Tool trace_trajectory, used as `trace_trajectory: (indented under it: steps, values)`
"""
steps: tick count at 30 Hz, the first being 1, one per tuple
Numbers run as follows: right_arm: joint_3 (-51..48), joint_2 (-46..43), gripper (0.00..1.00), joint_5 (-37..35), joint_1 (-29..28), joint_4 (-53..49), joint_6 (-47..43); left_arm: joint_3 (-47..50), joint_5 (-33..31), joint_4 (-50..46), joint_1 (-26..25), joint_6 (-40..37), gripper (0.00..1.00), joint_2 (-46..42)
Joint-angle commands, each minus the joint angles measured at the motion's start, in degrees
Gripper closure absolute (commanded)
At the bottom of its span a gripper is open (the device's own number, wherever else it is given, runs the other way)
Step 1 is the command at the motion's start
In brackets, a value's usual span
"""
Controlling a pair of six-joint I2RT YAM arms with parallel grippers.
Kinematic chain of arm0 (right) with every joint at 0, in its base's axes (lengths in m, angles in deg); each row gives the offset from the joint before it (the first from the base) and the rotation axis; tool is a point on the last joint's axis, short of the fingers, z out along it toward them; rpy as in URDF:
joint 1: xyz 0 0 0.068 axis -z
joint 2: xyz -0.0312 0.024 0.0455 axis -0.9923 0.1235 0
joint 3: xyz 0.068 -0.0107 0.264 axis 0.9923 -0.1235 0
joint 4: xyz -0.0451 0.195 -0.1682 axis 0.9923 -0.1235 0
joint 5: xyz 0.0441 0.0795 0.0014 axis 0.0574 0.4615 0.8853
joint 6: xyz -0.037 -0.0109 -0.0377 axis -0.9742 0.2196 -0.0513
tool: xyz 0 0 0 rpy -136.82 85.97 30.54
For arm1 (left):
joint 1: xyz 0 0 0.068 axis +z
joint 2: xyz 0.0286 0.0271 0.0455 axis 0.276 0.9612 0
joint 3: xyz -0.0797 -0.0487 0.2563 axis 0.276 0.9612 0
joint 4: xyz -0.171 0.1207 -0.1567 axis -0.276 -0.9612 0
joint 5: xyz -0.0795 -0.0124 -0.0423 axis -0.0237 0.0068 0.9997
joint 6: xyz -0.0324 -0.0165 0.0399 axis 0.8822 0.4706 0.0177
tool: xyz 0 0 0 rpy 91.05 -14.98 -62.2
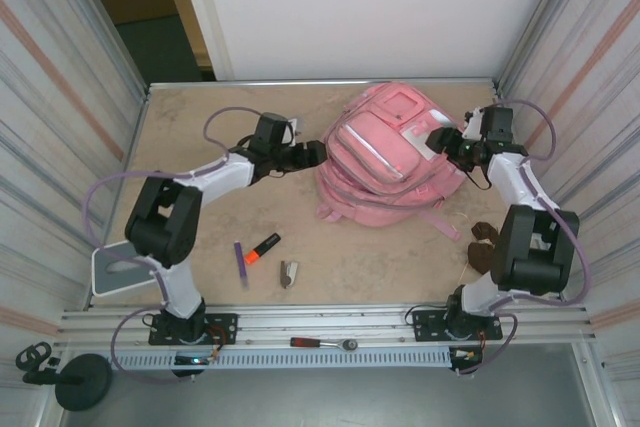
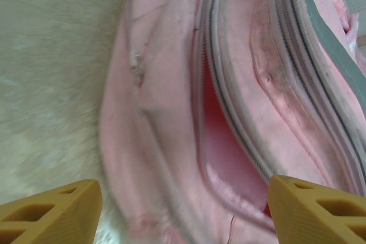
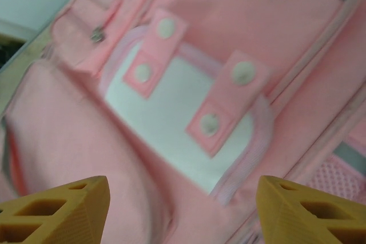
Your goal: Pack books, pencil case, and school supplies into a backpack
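Top external view: a beige, marbled bench is boxed in by ribbed white panels on the left and right. A plain white wall stands behind it, with a dark doorway at the upper left. The pink backpack lies at the upper middle of the frame, front pockets up. The left pincer is at its left edge and the right pincer at its upper right, by the white patch. Whether either touches fabric I cannot tell from here. At lower centre-left the purple pen, the orange-and-black highlighter and a small silvery piece lie close together, well apart from the backpack. A dark brown lump sits by the right arm. A red-handled tool rests on the metal rail at the bottom, and a grey tray lies at lower left.

Left wrist view: orange fingertips sit in the lower corners, spread wide with nothing gripped. Beyond them a zipper on the backpack's side gapes, showing pink lining. Blurred bench fills the left.

Right wrist view: orange fingertips stand wide apart and empty below the white pocket patch and its two pink snap tabs.
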Motion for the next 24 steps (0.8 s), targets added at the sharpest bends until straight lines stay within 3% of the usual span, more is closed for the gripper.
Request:
trace_trajectory:
  steps: [1, 10, 20, 24]
  values:
    - [1.67, 3.77, 0.34, -0.46, -0.42, 3.86, 4.42, -3.99, 6.67, 3.62, -0.46, 3.12, 0.23, 3.82]
    - [8.52, 12.55, 0.35, 2.39, -4.71, 0.39, 0.72, 0.54, 11.74, 9.97, -6.53, 4.42, 0.36, 5.05]
    - [29.71, 28.34, 0.38, 5.55, -16.22, -6.94, -1.44, 2.45, 8.25, 6.29, -20.16, 0.09, 0.36, 2.39]
    - [39.14, 32.22, 0.38, 3.86, -18.85, -13.33, -4.26, 0.64, 4.78, 0.81, -24.8, -5.21, 0.33, -0.37]
